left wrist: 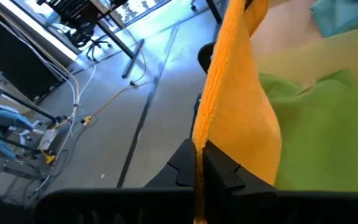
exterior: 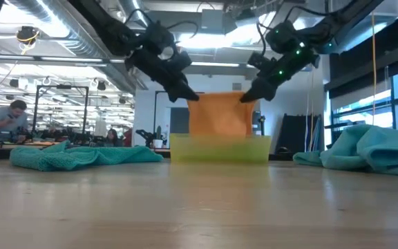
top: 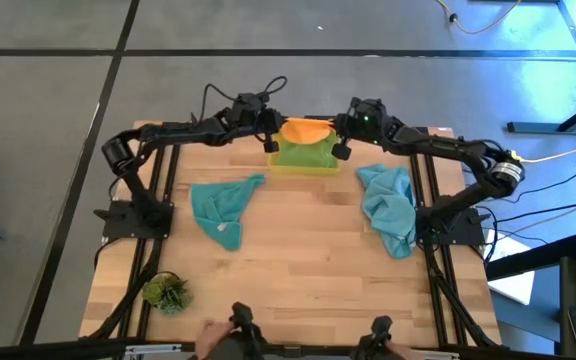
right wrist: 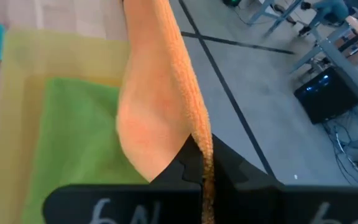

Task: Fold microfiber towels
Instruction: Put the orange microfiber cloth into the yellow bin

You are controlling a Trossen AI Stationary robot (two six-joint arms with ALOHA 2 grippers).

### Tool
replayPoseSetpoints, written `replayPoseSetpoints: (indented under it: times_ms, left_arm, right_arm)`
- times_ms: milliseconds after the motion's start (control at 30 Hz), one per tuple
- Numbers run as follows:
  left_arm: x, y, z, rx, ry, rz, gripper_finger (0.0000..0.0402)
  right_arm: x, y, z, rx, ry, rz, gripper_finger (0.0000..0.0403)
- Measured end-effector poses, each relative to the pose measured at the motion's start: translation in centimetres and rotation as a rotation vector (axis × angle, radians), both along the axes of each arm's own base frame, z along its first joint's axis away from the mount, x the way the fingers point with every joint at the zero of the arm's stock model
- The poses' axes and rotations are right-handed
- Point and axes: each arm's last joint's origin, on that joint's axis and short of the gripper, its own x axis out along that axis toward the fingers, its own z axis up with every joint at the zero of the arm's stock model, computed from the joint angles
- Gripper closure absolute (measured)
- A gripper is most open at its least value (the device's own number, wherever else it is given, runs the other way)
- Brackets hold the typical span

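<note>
We note both arms reach to the far edge of the pale wooden desk (top: pixel 298 260). L claw (exterior: pixel 188 95) is clamped tight on one upper corner of the soft orange microfiber towel (exterior: pixel 220 114); R claw (exterior: pixel 249 97) is pinched tight on the other upper corner. Towel hangs stretched between them, approx. upright, lower part inside the yellow translucent plastic bin (exterior: pixel 220 149). Wrist views confirm: orange edge runs straight into each pair of closed fingers.

Inside the bin, beneath the orange cloth, we see the green microfiber towel (left wrist: pixel 319 130) lying flat.

Other items: one crumpled teal-blue microfiber towel (top: pixel 223 205) lies on the desk on the L side, near the bin but apart from it; a second teal-blue towel (top: pixel 390 205) lies bunched on the R side, reaching the R arm's frame. Small green plant tuft (top: pixel 166 292) sits at the near L corner, well apart.

Obstructions: none btw. claws and bin. Persons seated at benches in the room behind, low view.
</note>
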Motion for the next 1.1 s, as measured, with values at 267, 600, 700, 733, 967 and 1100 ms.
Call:
replayPoseSetpoints:
  times_ms: [267, 600, 700, 733, 967, 1100]
  left_arm:
    - [-0.4, 1.6, 0.6, 0.071, -0.089, 0.037, 0.0401]
    - [0.0, 1.0, -1.1, 0.019, 0.032, -0.028, 0.0401]
    - [0.4, 0.7, -2.5, -0.016, 0.078, -0.043, 0.0401]
    - [0.7, 0.6, -2.8, -0.014, 0.090, -0.050, 0.0401]
    - [1.8, -1.1, -4.3, -0.055, 0.167, -0.116, 0.0402]
    - [2.1, -2.0, -4.5, -0.077, 0.199, -0.144, 0.0401]
  right_arm:
    - [-0.2, -1.8, 1.3, -0.012, -0.025, -0.005, 0.0399]
    - [-0.5, -1.4, 0.1, 0.064, 0.011, 0.037, 0.0399]
    - [-0.8, -0.9, -1.1, 0.103, 0.030, 0.047, 0.0399]
    - [-0.9, -0.7, -1.6, 0.119, 0.036, 0.052, 0.0399]
    - [-0.9, 1.1, -3.5, 0.238, 0.088, 0.133, 0.0399]
    - [-0.7, 1.9, -3.9, 0.316, 0.102, 0.181, 0.0393]
